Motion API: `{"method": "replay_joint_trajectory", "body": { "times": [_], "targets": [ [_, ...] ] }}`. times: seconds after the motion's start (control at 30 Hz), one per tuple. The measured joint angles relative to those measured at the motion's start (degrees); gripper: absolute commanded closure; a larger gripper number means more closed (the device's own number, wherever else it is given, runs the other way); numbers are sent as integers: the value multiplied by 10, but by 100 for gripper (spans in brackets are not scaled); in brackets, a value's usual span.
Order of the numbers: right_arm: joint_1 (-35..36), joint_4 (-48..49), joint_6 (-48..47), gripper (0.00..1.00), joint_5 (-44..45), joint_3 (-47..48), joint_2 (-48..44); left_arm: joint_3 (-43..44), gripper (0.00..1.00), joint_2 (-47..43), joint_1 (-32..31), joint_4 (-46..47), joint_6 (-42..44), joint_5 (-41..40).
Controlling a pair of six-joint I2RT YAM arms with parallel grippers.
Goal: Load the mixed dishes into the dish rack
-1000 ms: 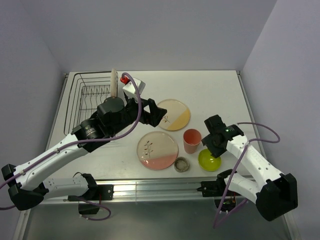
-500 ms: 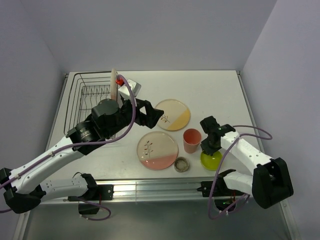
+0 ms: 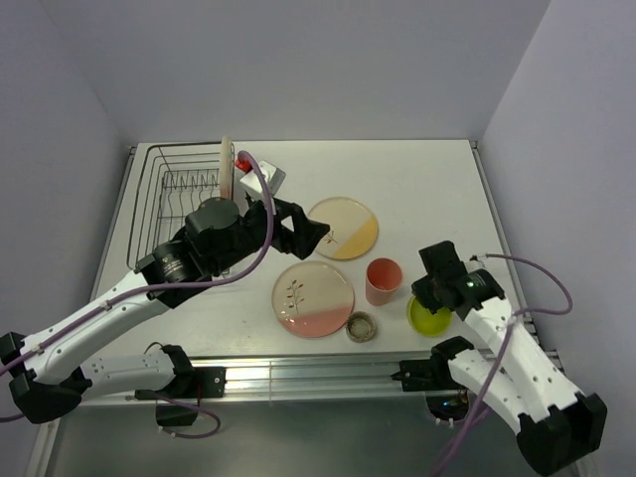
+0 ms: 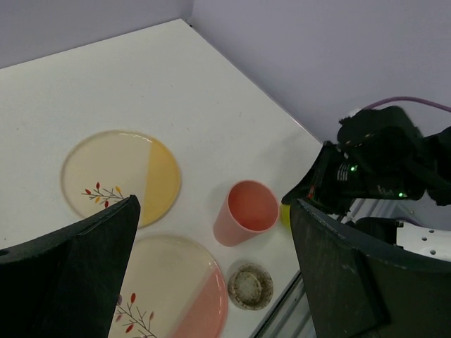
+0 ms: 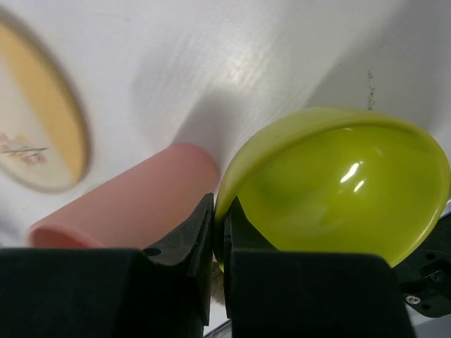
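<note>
The lime-green bowl [image 5: 338,190] sits near the front right edge, and my right gripper [image 5: 220,225] is shut on its left rim, one finger inside and one outside. In the top view this gripper [image 3: 419,302] covers part of the bowl [image 3: 433,321]. A salmon-pink cup [image 3: 383,280] stands just left of it. My left gripper [image 3: 320,233] hangs open above the plates, holding nothing. A cream and yellow plate [image 3: 345,228], a cream and pink plate [image 3: 313,298] and a tiny grey speckled dish [image 3: 362,327] lie flat. The black dish rack [image 3: 164,199] holds one upright plate [image 3: 227,167].
The left wrist view looks down between its wide fingers [image 4: 338,282] at the cup [image 4: 246,211], the small dish [image 4: 250,285] and both flat plates. The table's front rail [image 3: 298,376] runs just below the dish and bowl. Walls close the back and sides.
My right gripper has closed on the bowl's rim, and its arm has swung right and nearer the front edge. The left arm has drawn back slightly, still open.
</note>
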Motion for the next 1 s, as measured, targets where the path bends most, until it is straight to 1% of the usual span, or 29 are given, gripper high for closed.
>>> {"method": "replay_joint_trajectory", "body": {
  "times": [0.07,0.2,0.3,0.43,0.53,0.7,0.8,0.9,1.0],
  "targets": [
    [0,-15,-9,100,5,19,-39,-7,6,0,-1,9,0,14],
    [0,-39,-38,100,11,104,-87,-36,7,-1,-3,38,1,54],
    [0,-42,-64,100,8,176,-97,-59,7,0,-14,58,1,87],
    [0,-27,-103,100,-28,243,-89,-60,5,13,-62,73,0,88],
    [0,-4,-126,100,-64,262,-78,-48,5,38,-111,76,-11,51],
    [0,56,-135,100,-143,261,-73,-48,2,56,-182,102,-28,-28],
    [0,106,-113,100,-195,248,-75,-44,1,67,-226,132,-21,-90],
    [0,138,-86,100,-234,237,-74,-13,1,115,-269,142,-3,-157],
    [0,153,-64,100,-259,236,-74,10,1,161,-287,141,5,-203]
  ]
}}
